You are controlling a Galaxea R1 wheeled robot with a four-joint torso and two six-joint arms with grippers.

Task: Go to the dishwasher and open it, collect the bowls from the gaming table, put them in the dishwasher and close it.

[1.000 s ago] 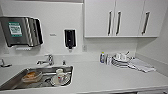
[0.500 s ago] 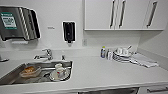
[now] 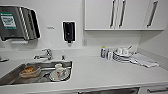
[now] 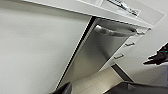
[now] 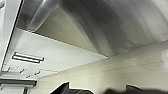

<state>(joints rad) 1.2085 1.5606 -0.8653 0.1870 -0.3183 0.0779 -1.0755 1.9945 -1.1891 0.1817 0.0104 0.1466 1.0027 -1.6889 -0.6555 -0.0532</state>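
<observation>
1. Head view: against the picture from a second ago, the whole scene has hardly changed. The sink, the soap dispenser and towel dispenser, and the stack of plates at the counter's back right corner keep about the same place and size. Dirty dishes lie in the sink, near the counter's front edge. Just under that front edge a dark strip with a metal gleam shows, which I judge to be the top of the dishwasher.

2. Left wrist view: the dishwasher shows as a stainless-steel front with a bar handle along its top, flanked by a white cabinet panel and drawers with small handles. The door looks closed. A dark, pointed robot part shows at one edge; whether this arm's end effector is open or closed cannot be told.

3. Right wrist view: the steel front and its rounded handle are very near, with pale floor below. The right end effector's state cannot be told either.

4. Judgement: the robot has arrived at the dishwasher; the door is not yet opened.
</observation>
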